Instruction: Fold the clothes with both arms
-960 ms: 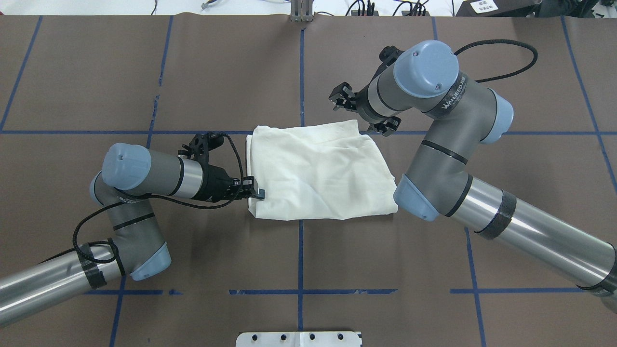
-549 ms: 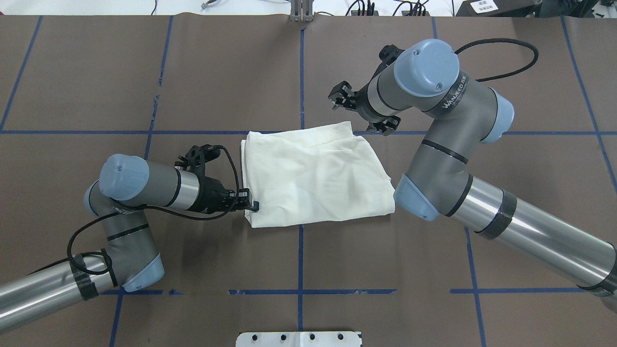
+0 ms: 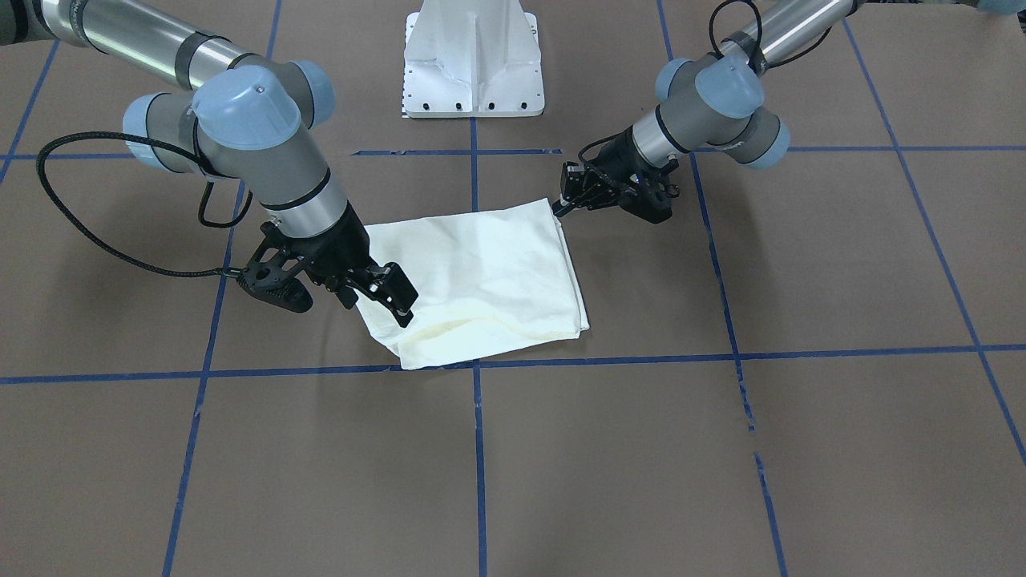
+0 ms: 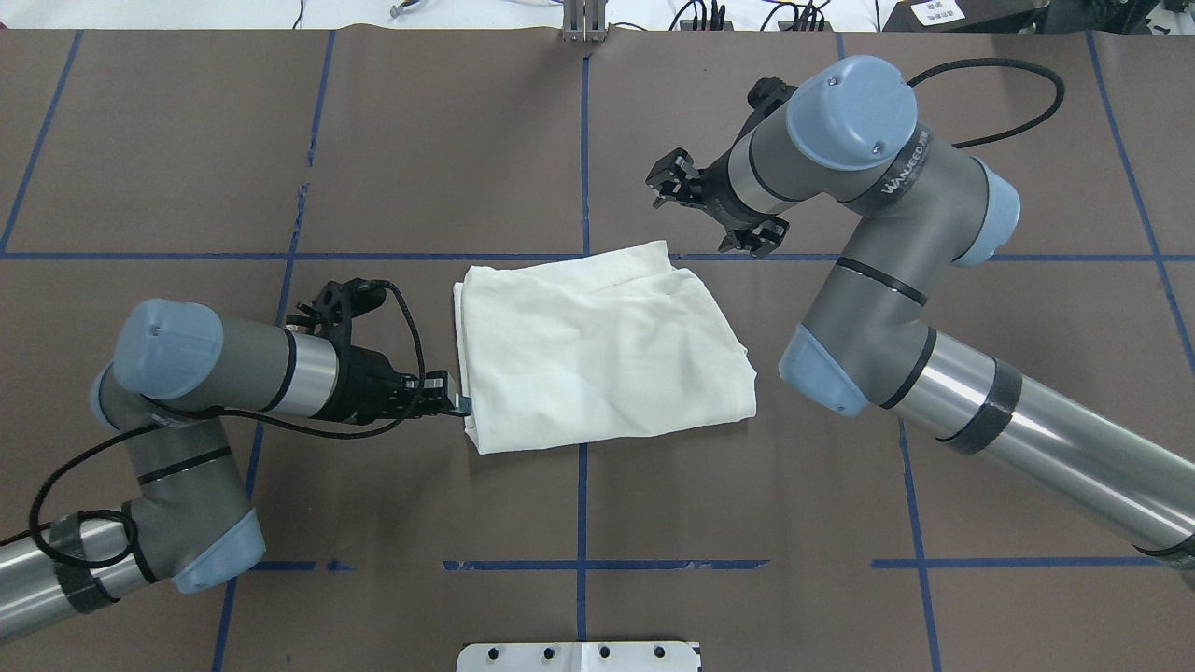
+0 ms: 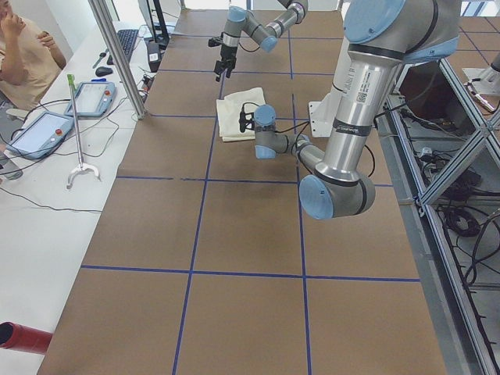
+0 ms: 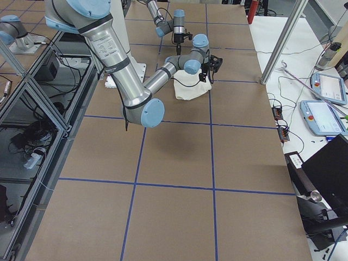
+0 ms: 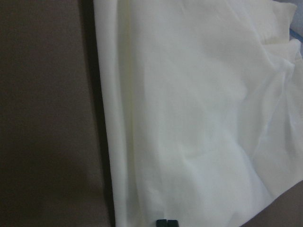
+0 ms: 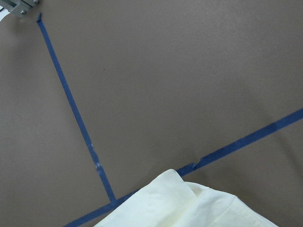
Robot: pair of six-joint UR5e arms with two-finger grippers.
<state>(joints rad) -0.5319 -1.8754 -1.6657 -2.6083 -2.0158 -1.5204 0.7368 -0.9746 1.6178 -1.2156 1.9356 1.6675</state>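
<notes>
The cream-white shirt (image 4: 597, 345) lies folded into a rough rectangle on the brown table, plain side up; its print is hidden. It also shows in the front view (image 3: 481, 280). My left gripper (image 4: 459, 403) is shut on the shirt's near left edge, low at the table. In the left wrist view the closed fingertips (image 7: 165, 222) sit on the cloth (image 7: 189, 118). My right gripper (image 4: 665, 179) is open and empty, held in the air just beyond the shirt's far right corner. In the front view it (image 3: 398, 298) hangs over that corner. The right wrist view shows mostly the taped table, with the shirt corner (image 8: 189, 203) at the bottom edge.
Blue tape lines (image 4: 583, 140) mark a grid on the brown table cover. The white pedestal base (image 4: 579, 656) stands at the near edge. A side table with tablets (image 5: 94, 98) and a seated person (image 5: 23, 47) are beyond the far edge.
My left gripper has pulled back to the left and nearer the robot, dragging the shirt's left edge with it. My right arm has lifted a little and shifted right, away from the shirt.
</notes>
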